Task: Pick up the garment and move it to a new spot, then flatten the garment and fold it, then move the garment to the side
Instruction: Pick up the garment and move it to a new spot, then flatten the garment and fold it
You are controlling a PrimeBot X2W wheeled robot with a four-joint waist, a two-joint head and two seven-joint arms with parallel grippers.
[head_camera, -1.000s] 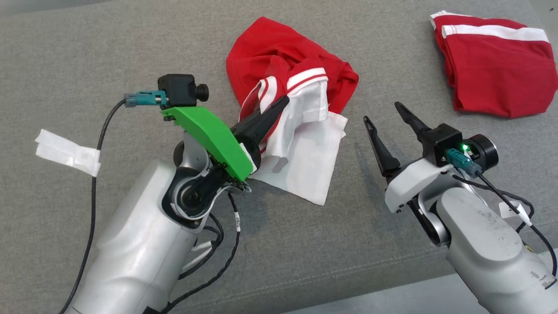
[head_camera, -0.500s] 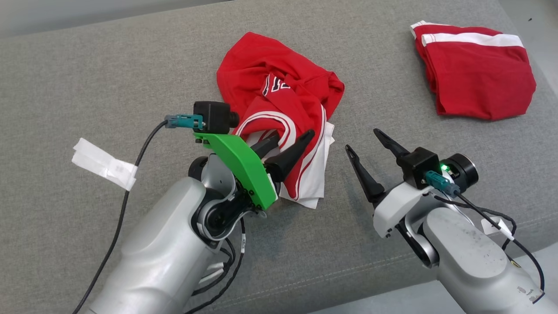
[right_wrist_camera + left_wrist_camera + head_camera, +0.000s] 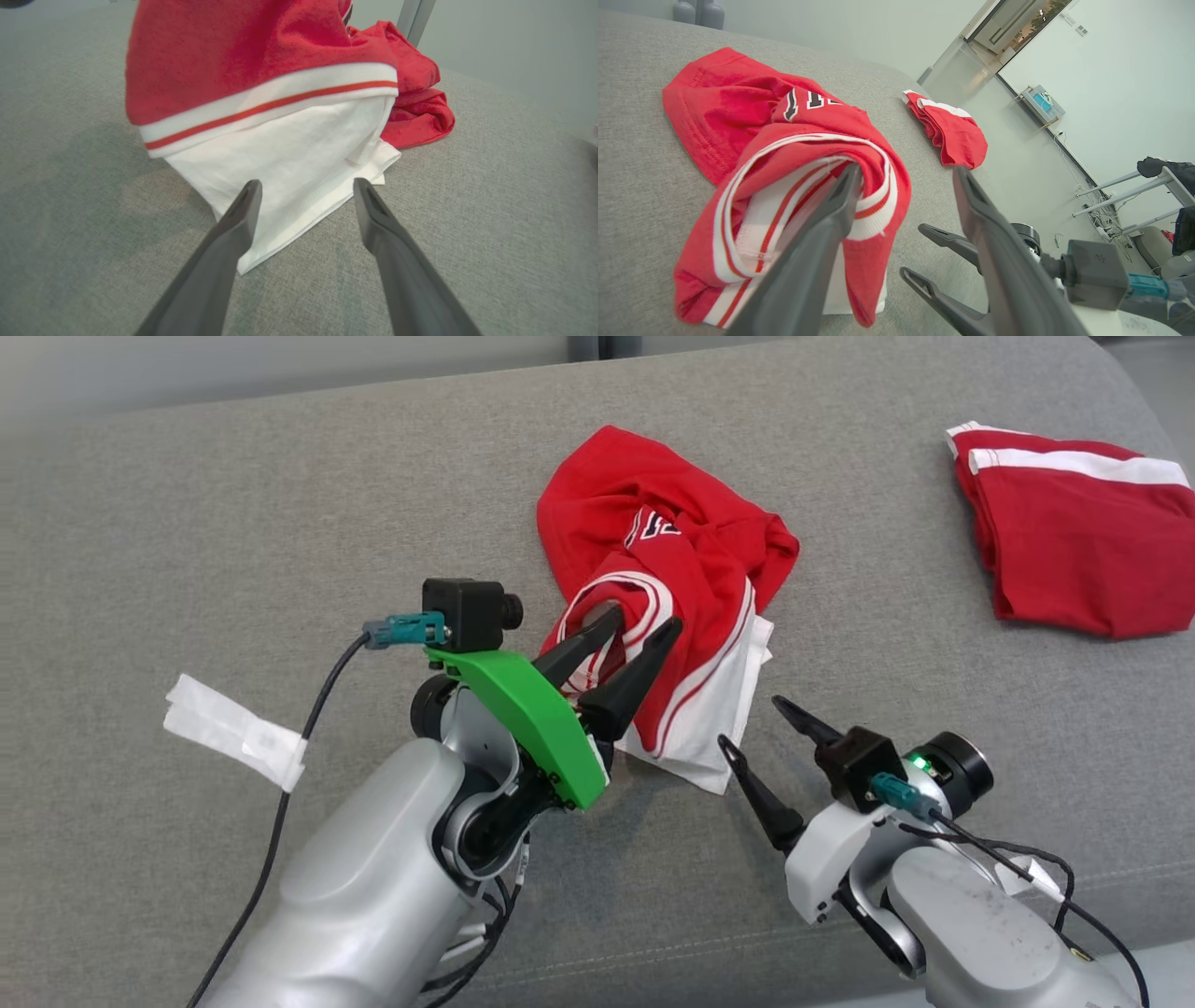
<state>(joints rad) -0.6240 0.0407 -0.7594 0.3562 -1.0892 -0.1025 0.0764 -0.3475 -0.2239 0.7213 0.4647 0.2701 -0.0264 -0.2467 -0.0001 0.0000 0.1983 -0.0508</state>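
The garment [image 3: 672, 560] is a crumpled red jersey with white-and-red striped trim and a white panel, heaped on the grey cushion [image 3: 187, 523]. My left gripper [image 3: 644, 618] is open at the heap's near-left side. In the left wrist view one fingertip [image 3: 850, 177] rests in the striped opening of the garment [image 3: 738, 107], while the other finger stands apart from the cloth. My right gripper [image 3: 751, 721] is open just short of the white panel's near corner. In the right wrist view the garment [image 3: 261, 51] rises right ahead of the right gripper [image 3: 307, 182].
A second red garment with white stripes [image 3: 1074, 551] lies folded at the far right of the cushion. A strip of white tape [image 3: 233, 733] sits at the left near my left arm's cable. The cushion's front edge runs just below both arms.
My left gripper has opened and let go of the garment, which has settled into a heap. The right gripper has stayed open. The head camera has shifted.
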